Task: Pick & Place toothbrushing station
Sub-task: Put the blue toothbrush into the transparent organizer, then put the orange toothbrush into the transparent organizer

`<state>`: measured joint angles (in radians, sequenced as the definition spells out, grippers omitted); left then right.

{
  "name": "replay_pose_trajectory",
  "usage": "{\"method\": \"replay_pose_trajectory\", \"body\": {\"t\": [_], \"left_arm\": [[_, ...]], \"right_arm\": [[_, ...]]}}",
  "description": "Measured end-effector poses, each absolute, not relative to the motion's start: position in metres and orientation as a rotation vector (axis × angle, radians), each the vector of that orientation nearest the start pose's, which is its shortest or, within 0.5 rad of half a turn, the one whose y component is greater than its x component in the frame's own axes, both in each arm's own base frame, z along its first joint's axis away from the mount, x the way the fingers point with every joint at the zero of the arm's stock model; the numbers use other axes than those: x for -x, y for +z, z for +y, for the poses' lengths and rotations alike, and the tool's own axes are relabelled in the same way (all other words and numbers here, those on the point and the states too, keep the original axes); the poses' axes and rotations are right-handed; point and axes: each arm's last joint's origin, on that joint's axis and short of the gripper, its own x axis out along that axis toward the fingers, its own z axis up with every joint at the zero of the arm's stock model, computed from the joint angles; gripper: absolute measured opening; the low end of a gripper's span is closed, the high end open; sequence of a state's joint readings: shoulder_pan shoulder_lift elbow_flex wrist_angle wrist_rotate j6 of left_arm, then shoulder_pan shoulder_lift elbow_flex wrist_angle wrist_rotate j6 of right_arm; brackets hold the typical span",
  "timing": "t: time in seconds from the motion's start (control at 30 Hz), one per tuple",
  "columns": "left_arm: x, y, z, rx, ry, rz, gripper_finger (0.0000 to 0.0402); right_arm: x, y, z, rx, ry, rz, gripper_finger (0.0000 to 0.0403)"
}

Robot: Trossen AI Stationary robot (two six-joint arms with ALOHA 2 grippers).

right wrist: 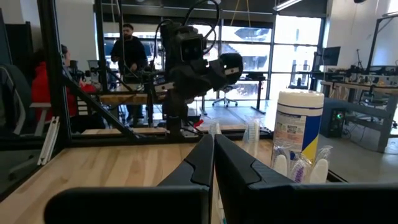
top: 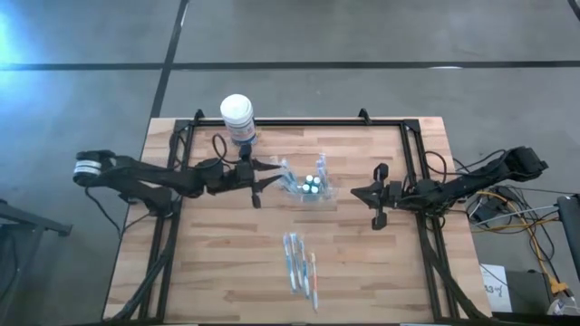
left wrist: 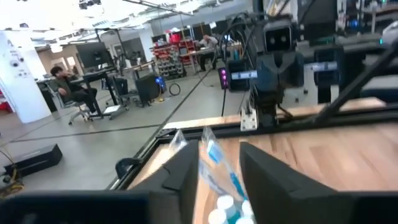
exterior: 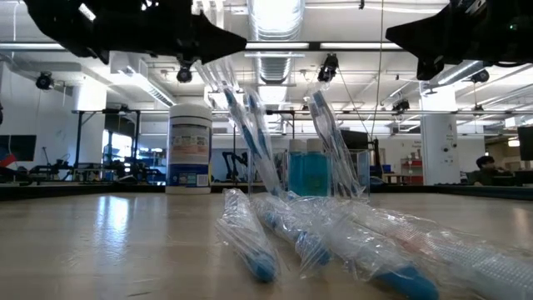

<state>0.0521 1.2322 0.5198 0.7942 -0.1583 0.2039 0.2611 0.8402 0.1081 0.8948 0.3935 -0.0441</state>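
- High view: the left gripper (top: 272,175) reaches in from the left toward the toothbrushing station (top: 311,184), which sits near the middle of the table (top: 381,272), a little toward the far edge. The fingers stand apart with their tips at the holder's left side. The gripper is empty and high above the table; next it needs to draw back to the left without grasping the holder or a brush. The right gripper (top: 375,194) waits to the right, well apart. A white canister (top: 237,116) stands at the far edge; wrapped toothbrushes (top: 299,263) lie nearer the front.
- Low view: the station (exterior: 312,171) stands behind the wrapped brushes (exterior: 333,242) lying in front; both arms hang dark above.
- Left wrist view: the two fingers (left wrist: 180,171) are parted, with an upright wrapped brush (left wrist: 217,165) seen between them but not held.
- Right wrist view: its fingers (right wrist: 202,158) are pressed together, holding nothing.
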Motion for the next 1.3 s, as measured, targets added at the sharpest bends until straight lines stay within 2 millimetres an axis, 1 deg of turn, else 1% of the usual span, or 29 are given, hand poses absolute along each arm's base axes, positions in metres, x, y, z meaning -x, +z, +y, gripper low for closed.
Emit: {"method": "replay_pose_trajectory", "body": {"t": [0.07,0.13,0.17,0.27,0.37,0.53,0.7,0.8,1.0,1.13,1.3], "left_arm": [[-0.249,0.239,0.017,-0.208,0.220,-0.042,0.0078],[-0.247,0.231,0.017,-0.206,0.220,-0.031,0.0027],[-0.246,0.229,0.017,-0.200,0.221,-0.035,0.0014],[-0.247,0.218,0.017,-0.179,0.222,-0.013,0.0011],[-0.249,0.212,0.018,-0.161,0.227,0.015,0.0004],[-0.252,0.206,0.018,-0.155,0.226,0.042,0.0004],[-0.253,0.205,0.019,-0.139,0.233,0.044,0.0006],[-0.251,0.210,0.018,-0.155,0.226,0.025,0.0011],[-0.244,0.237,0.008,-0.203,0.143,-0.089,0.0029],[-0.227,0.256,-0.002,-0.179,0.106,-0.143,0.0049],[-0.195,0.268,-0.015,-0.159,0.027,-0.071,0.0056]], "right_arm": [[-0.157,0.196,0.030,-0.009,-0.135,-0.151,0.0008],[-0.157,0.196,0.030,-0.013,-0.135,-0.152,0.0008],[-0.157,0.196,0.030,-0.017,-0.135,-0.153,0.0008],[-0.157,0.197,0.030,-0.020,-0.134,-0.154,0.0008],[-0.157,0.197,0.030,-0.020,-0.134,-0.154,0.0008],[-0.157,0.197,0.030,-0.020,-0.134,-0.154,0.0008],[-0.157,0.196,0.030,-0.019,-0.134,-0.154,0.0008],[-0.157,0.196,0.030,-0.019,-0.134,-0.153,0.0008],[-0.157,0.196,0.030,-0.018,-0.135,-0.151,0.0008],[-0.157,0.196,0.030,-0.021,-0.134,-0.151,0.0008],[-0.157,0.195,0.031,-0.033,-0.133,-0.144,0.0008]]}}
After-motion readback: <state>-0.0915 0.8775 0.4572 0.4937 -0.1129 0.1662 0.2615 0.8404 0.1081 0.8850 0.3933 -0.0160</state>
